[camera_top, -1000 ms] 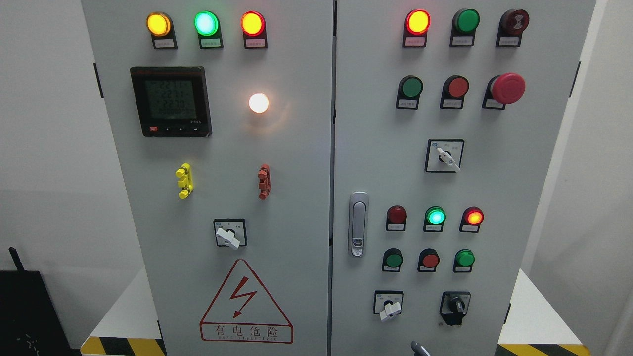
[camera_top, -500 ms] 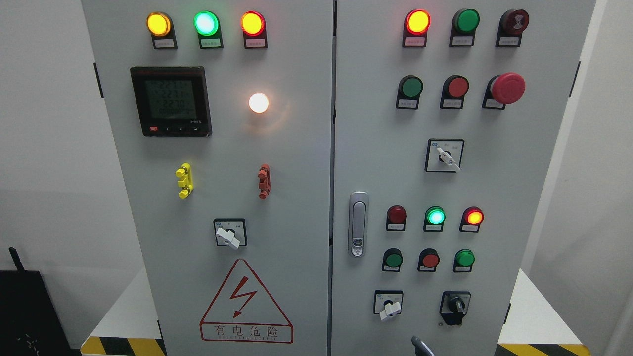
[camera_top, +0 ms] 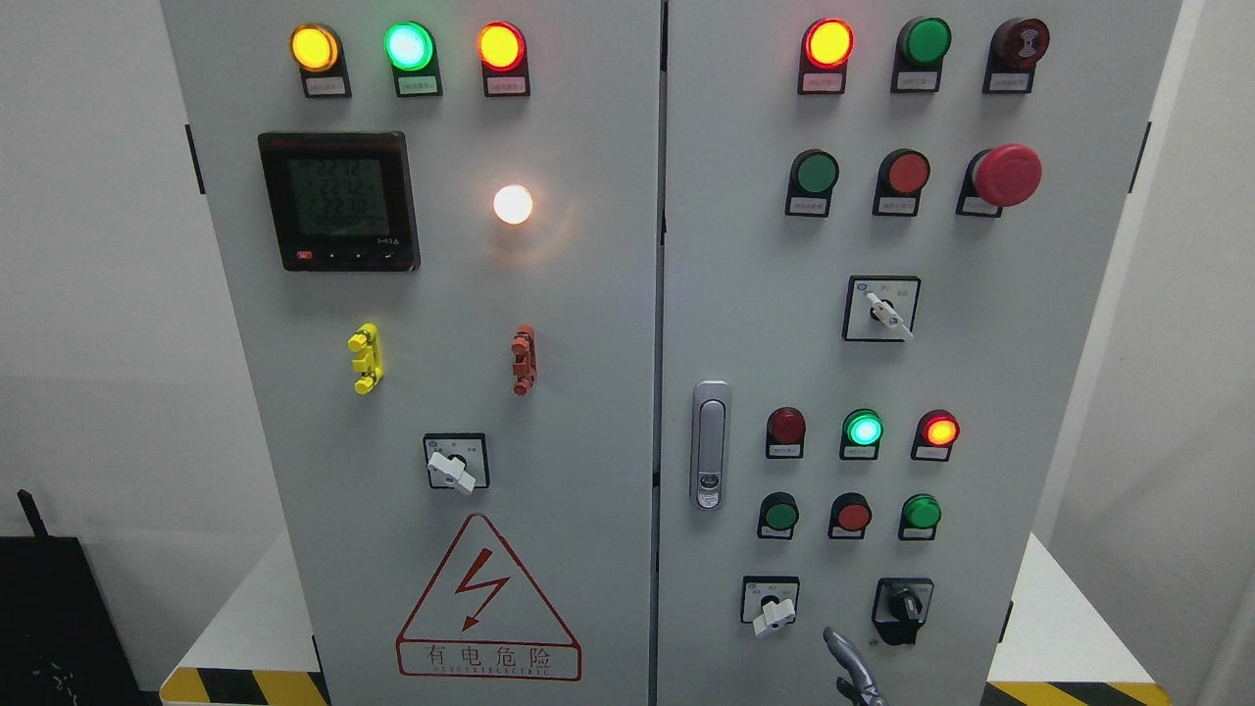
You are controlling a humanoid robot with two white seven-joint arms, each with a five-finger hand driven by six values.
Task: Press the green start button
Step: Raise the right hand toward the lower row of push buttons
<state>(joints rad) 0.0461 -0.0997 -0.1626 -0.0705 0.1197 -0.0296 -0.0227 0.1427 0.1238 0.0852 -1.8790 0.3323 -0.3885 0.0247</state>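
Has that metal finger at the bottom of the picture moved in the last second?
Yes. The hand has risen: its fingertip, earlier barely above the picture's bottom edge, now reaches up beside the black rotary switch on the right cabinet door.

Pale grey metal cabinet everywhere, with 3 round lamps up top-left glowing yellow, green and orange-red. Red mushroom-shaped stop button, red-outlined triangular warning sign, black-yellow striped floor tape, and a silvery grey metal finger.
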